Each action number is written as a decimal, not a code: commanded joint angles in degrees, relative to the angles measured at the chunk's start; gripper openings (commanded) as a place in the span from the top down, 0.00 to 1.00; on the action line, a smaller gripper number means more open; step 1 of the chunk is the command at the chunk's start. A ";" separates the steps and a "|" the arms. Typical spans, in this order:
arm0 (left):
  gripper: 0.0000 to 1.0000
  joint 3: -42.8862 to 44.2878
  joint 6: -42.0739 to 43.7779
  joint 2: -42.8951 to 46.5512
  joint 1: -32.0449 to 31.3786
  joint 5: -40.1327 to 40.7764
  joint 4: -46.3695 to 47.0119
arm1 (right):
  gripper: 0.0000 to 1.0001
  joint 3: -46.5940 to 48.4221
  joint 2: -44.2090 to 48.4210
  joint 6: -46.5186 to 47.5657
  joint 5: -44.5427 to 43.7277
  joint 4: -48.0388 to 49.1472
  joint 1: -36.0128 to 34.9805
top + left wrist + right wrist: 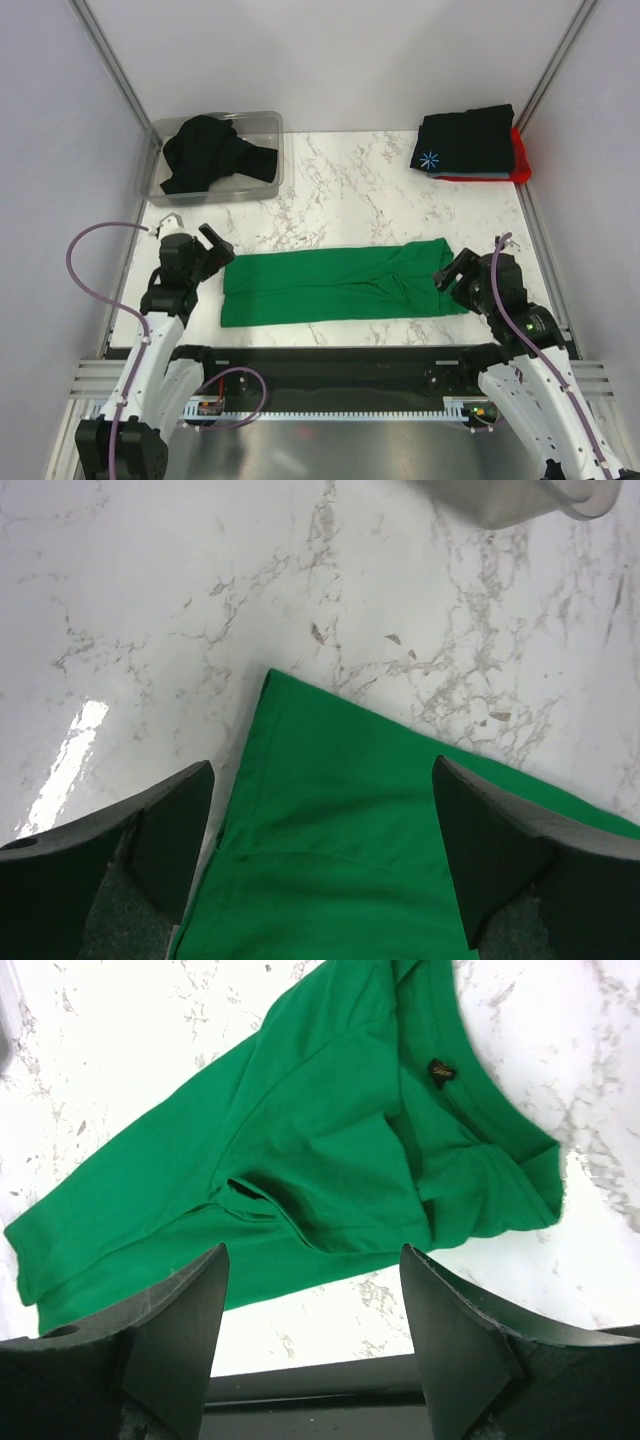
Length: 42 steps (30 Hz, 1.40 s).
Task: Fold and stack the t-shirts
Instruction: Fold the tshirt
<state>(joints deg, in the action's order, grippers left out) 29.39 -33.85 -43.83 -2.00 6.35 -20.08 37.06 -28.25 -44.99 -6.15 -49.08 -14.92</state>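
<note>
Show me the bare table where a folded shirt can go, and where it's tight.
Freest: the table between the clear bin and the black-over-red stack, beyond the green t-shirt. Crowded: the near edge, where that shirt lies between the left hand and right hand, both open.

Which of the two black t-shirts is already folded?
The black cloth t-shirt with the blue-white starburst print, lying flat on the red t-shirt at the far right. The other black t-shirt lies crumpled in the clear plastic bin.
</note>
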 commanded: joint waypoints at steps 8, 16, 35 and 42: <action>0.12 3.92 3.87 -9.41 -5.88 -5.65 3.38 | 0.25 -1.90 -16.12 -1.77 10.11 15.50 -0.55; 0.12 9.02 4.23 -26.73 -16.28 -1.78 2.85 | 0.22 -4.62 -36.75 -2.99 13.00 25.77 -2.13; 0.13 2.52 -6.75 -25.52 -17.77 -12.84 -3.83 | 0.21 34.89 -85.98 7.37 14.66 26.50 0.24; 0.13 -3.45 -18.87 -19.36 -23.83 -17.68 -0.32 | 0.21 61.61 -108.11 8.78 19.76 23.94 0.33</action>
<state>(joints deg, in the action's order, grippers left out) 28.23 -44.14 -64.62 -23.11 -7.18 -21.96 93.89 -125.99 -39.35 13.65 -22.50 -14.76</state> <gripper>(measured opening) 0.869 0.791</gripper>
